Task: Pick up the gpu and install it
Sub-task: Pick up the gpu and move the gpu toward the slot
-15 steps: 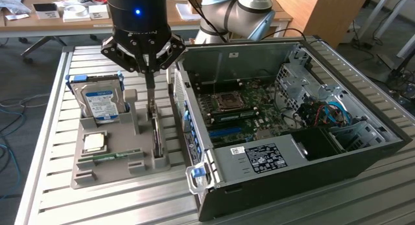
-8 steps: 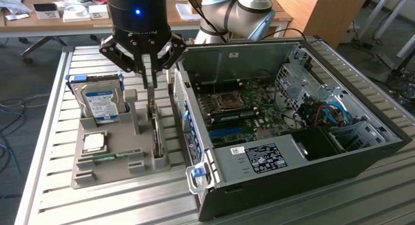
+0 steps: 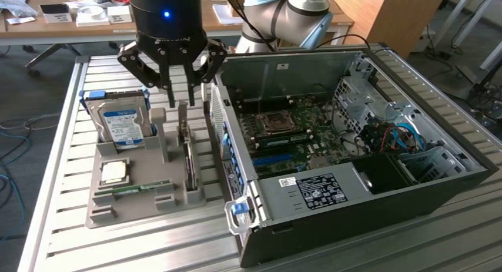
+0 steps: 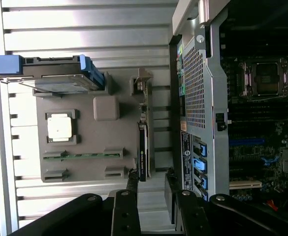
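The gpu [image 3: 190, 160] [image 4: 143, 150], a thin dark card with a silver bracket along one side, stands on its edge in a narrow slot of the grey holder tray [image 3: 145, 160] [image 4: 89, 137]. The slot runs along the tray's side nearest the computer case. The card is not in the case.

The hand [image 3: 182, 103] [image 4: 151, 174] hangs over the tray at one end of the gpu's slot. Its fingers [image 4: 132, 181] are spread well apart, one to each side of the card's line, and it holds nothing.

A hard drive [image 3: 121, 122] [image 4: 60, 78] with a blue-and-white label leans upright in a bracket at the tray's end away from the hand, across the tray from the gpu. A square processor chip [image 3: 114, 172] [image 4: 60, 127] lies flat in a recess near the tray's middle, on the side away from the gpu. A narrow green RAM stick [image 3: 133, 188] [image 4: 82, 155] lies in a groove toward the tray's other end.

The computer case [image 3: 337, 225] [image 4: 198, 88] lies on its side just beside the tray with its side panel off. The motherboard [image 3: 290, 131] [image 4: 262, 123] shows inside.

Tray and case both rest on a slatted metal worktop [image 3: 141, 242] [image 4: 84, 29].
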